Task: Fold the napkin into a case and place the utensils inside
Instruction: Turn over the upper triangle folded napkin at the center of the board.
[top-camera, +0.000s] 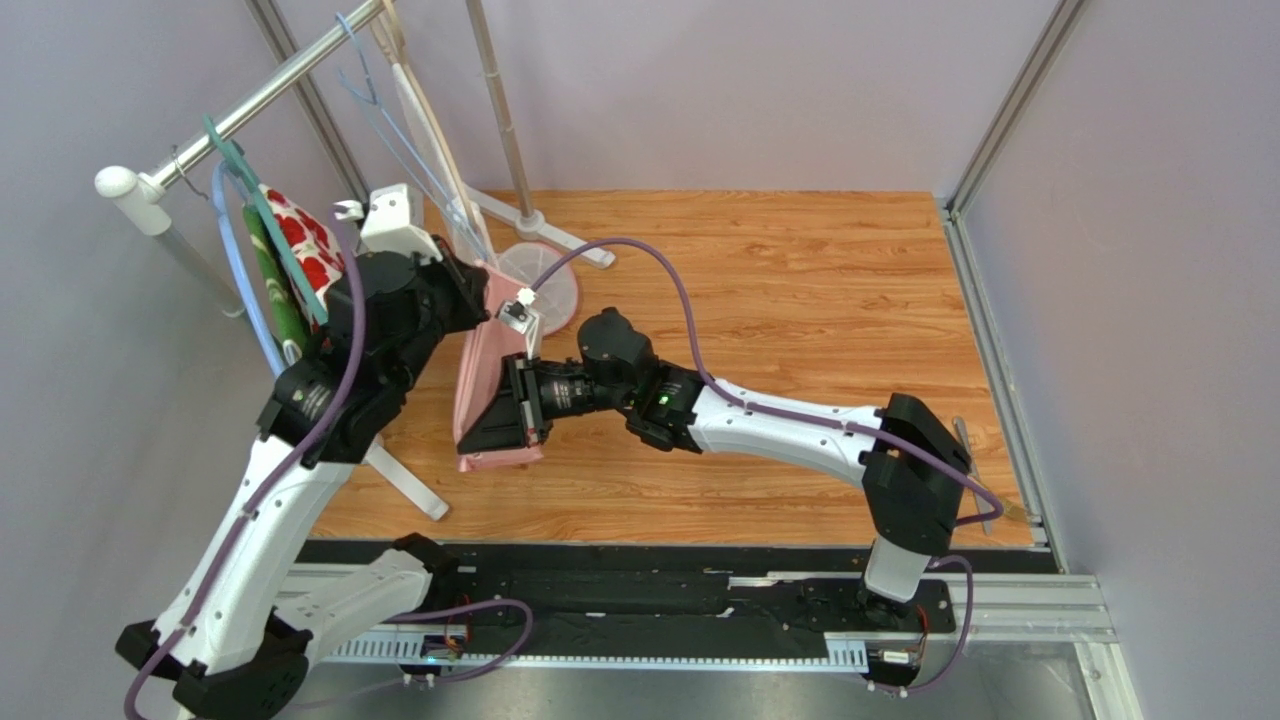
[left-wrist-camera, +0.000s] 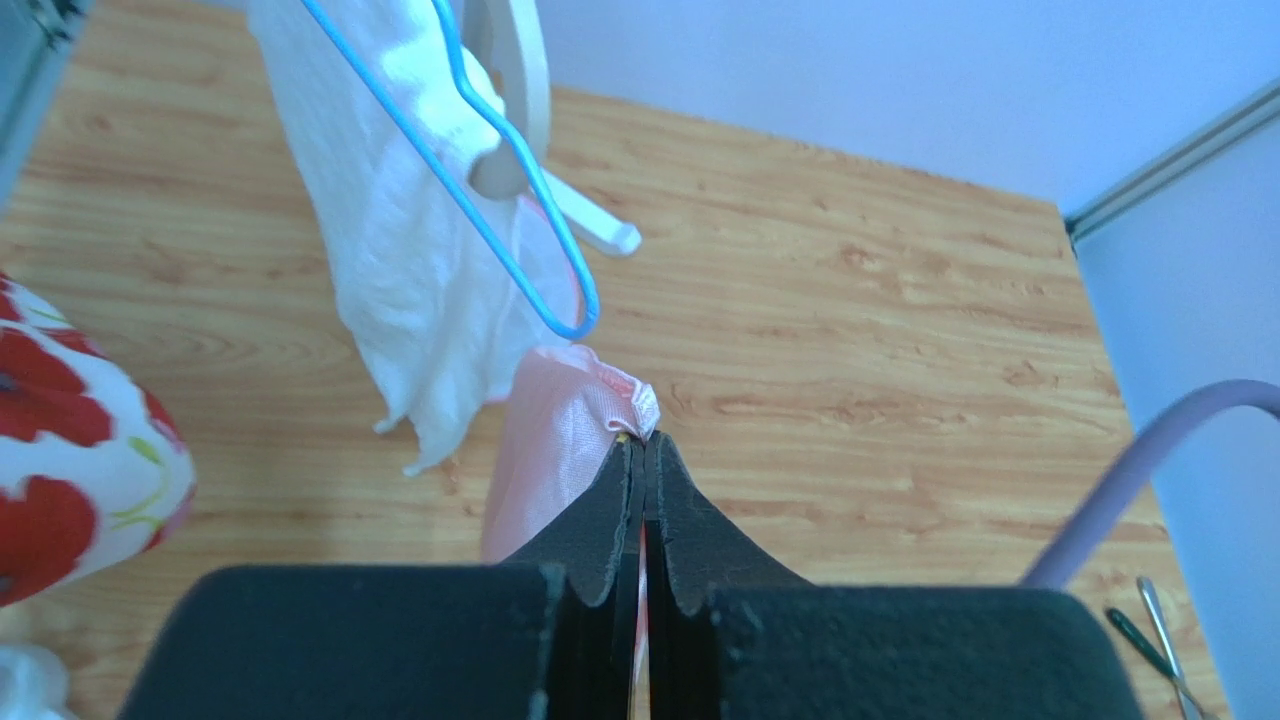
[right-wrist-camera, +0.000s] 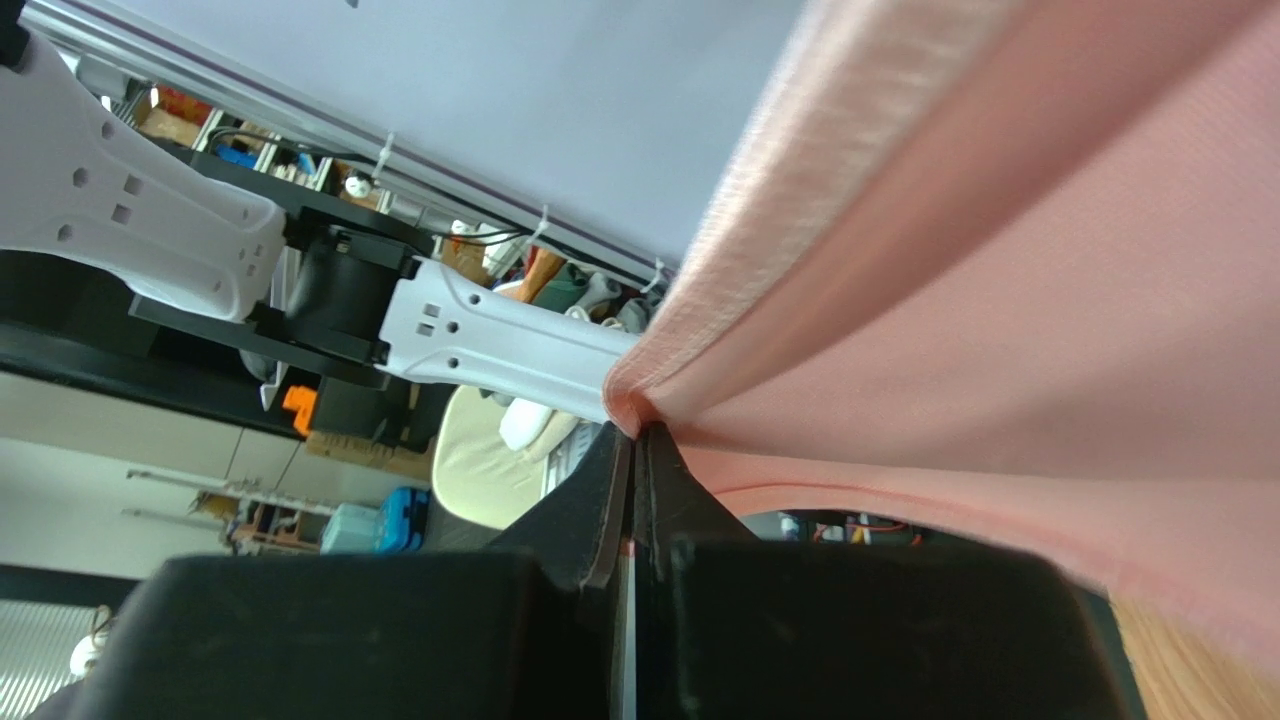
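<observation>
The pink napkin (top-camera: 489, 368) hangs in the air over the wooden table, stretched between both grippers. My left gripper (top-camera: 499, 305) is shut on its upper corner; in the left wrist view the jaws (left-wrist-camera: 646, 444) pinch a bunched pink edge of the napkin (left-wrist-camera: 556, 443), which drapes down to the left. Lower and nearer, my right gripper (top-camera: 478, 435) is shut on another edge. Seen from the right wrist, that gripper (right-wrist-camera: 643, 435) clamps a fold of the napkin (right-wrist-camera: 1022, 300), which fills the upper right. Slim utensils (top-camera: 963, 446) (left-wrist-camera: 1157, 638) lie at the table's right edge. No case shows.
A white clothes rack (top-camera: 226, 128) stands at the back left with hangers, a red-flowered white cloth (top-camera: 301, 240) and a green cloth (top-camera: 275, 308). A white cloth (left-wrist-camera: 406, 255) hangs behind a blue hanger (left-wrist-camera: 519, 180). Rack feet (top-camera: 564, 237) rest on the table (top-camera: 781, 285). Walls enclose the sides.
</observation>
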